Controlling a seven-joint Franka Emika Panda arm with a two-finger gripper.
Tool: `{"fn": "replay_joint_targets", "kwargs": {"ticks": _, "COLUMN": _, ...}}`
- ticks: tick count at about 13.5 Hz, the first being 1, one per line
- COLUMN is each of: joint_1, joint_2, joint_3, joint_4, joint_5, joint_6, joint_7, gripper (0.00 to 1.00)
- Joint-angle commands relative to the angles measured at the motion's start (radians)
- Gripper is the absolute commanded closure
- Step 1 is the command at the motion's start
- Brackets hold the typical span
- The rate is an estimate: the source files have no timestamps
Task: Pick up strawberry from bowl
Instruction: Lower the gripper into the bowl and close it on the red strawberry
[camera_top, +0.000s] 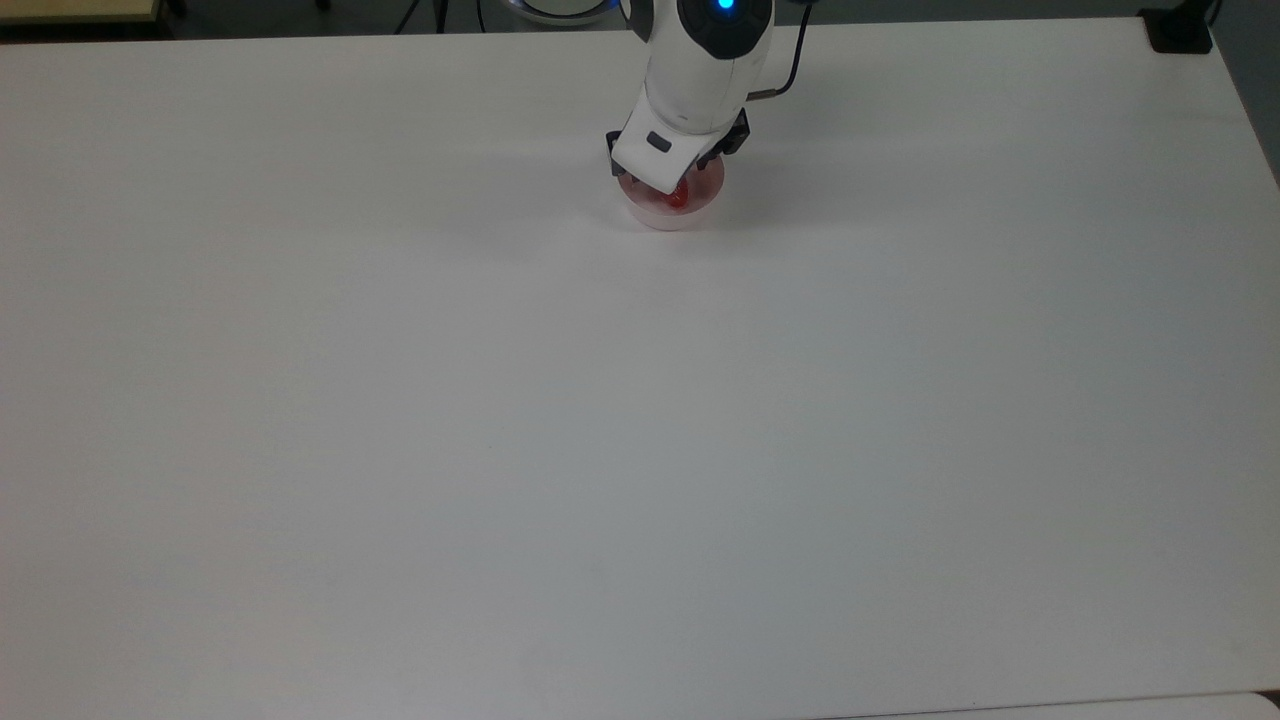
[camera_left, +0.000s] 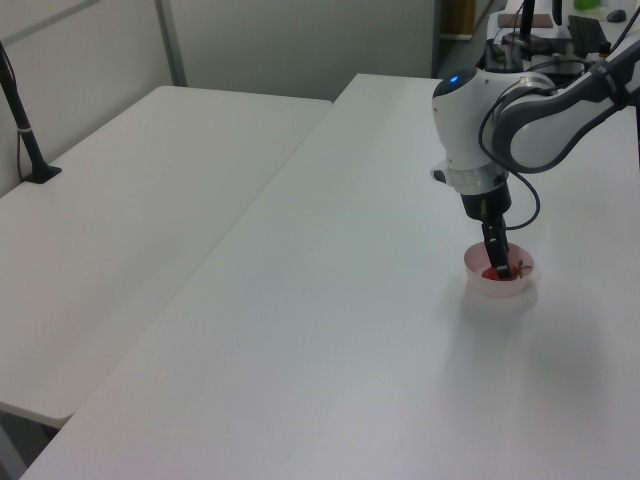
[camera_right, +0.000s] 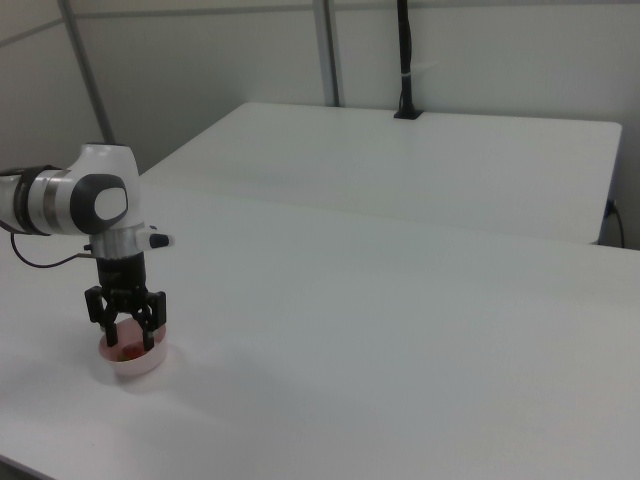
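Fingers of the black two-finger gripper (camera_right: 126, 338) straddle the small glossy red strawberry (camera_right: 125, 351), spread, holding nothing, inside the pale pink translucent plastic bowl (camera_right: 145, 363) at the top view's far table (camera_top: 640, 450) edge.

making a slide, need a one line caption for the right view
Robot arm's gripper poised with open jaws over the strawberry in a pink bowl on a white table.

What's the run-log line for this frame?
phase: grasp | gripper: open, lowered into bowl | strawberry: in bowl, unlifted
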Motion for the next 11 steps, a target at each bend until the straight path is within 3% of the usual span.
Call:
{"fn": "replay_joint_targets", "kwargs": {"ticks": 1, "joint_1": 0.021, "joint_2": 0.036, "joint_3": -0.009, "joint_4": -0.003, "joint_5": 0.012, "joint_6": -0.005, "joint_7": -0.021, "gripper": 0.33}}
{"fn": "replay_joint_targets", "kwargs": {"ticks": 3, "joint_1": 0.022, "joint_2": 0.048, "joint_3": -0.004, "joint_4": -0.003, "joint_5": 0.007, "joint_6": 0.002, "joint_7": -0.021, "gripper": 0.41}}
{"fn": "replay_joint_targets", "kwargs": {"ticks": 8, "joint_1": 0.019, "joint_2": 0.045, "joint_3": -0.004, "joint_4": -0.001, "joint_5": 0.007, "joint_6": 0.005, "joint_7": -0.052, "gripper": 0.75}}
{"fn": "replay_joint_targets", "kwargs": {"ticks": 11, "joint_1": 0.009, "joint_2": 0.032, "joint_3": -0.004, "joint_4": 0.003, "joint_5": 0.009, "joint_6": -0.004, "joint_7": -0.053, "gripper": 0.8}}
